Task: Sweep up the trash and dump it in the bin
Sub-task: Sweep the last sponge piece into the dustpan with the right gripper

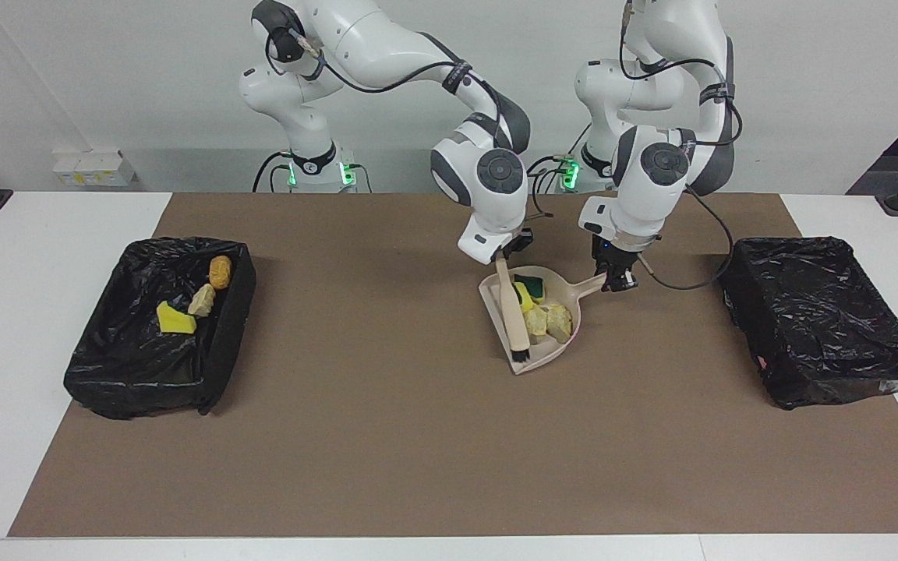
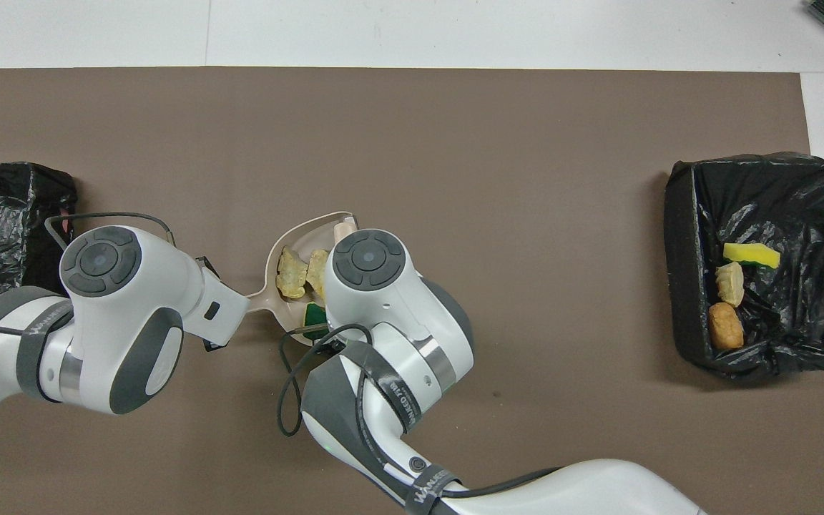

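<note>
Brush in loaded dustpan, spill risk at lift.
Right gripper clamps brush inside dustpan; left gripper clamps its handle. Trash sits piled in the pan, the rest in bin at the right arm's end. Tilting could drop scraps over the open lip.

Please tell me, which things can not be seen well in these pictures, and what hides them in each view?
- Dustpan, overhead view: mostly covered by the right arm; the brush shows only its tip.
- Scraps in the dustpan, facing view: bunched against the brush, so their count is unclear.
- Bin at the left arm's end, overhead view: cut off by the picture's edge.
- Right gripper and left gripper, overhead view: hidden under their own wrists.
</note>
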Tool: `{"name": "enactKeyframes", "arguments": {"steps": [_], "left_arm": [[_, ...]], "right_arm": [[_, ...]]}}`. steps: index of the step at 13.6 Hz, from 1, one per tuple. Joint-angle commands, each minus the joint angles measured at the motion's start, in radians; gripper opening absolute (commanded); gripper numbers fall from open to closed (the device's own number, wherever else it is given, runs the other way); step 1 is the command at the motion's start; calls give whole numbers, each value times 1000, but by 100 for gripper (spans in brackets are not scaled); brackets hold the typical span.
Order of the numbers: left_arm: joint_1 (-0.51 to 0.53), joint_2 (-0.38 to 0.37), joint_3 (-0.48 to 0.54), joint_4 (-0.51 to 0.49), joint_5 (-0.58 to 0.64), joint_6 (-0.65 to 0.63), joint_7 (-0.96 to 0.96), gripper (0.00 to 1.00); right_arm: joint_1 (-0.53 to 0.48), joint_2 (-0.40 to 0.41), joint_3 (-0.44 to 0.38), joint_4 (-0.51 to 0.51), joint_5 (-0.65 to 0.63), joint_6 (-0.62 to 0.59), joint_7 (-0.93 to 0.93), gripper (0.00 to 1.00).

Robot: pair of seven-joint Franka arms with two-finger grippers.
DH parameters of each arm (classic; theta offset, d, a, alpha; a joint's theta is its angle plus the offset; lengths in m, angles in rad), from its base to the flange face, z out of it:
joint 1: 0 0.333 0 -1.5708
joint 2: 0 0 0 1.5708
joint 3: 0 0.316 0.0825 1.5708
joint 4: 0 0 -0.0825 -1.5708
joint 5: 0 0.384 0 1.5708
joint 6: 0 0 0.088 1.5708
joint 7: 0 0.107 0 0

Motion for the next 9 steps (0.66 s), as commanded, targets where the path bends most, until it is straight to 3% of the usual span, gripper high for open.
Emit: {"name": "enactKeyframes", "arguments": {"steps": [1,5,9], "left_arm": [[-12,-21,10,-24,-10,27,-18,0],[-12,-21,10,-24,-10,27,-18,0],[-10,-21,10,-24,-10,27,-18,0]], "right_arm": [[20,10,-1,49,39,-1,53,0],[8,-24,-8,60,16,-60,56,0],[-50,-146,-7,57,4,-160,56,0]]}}
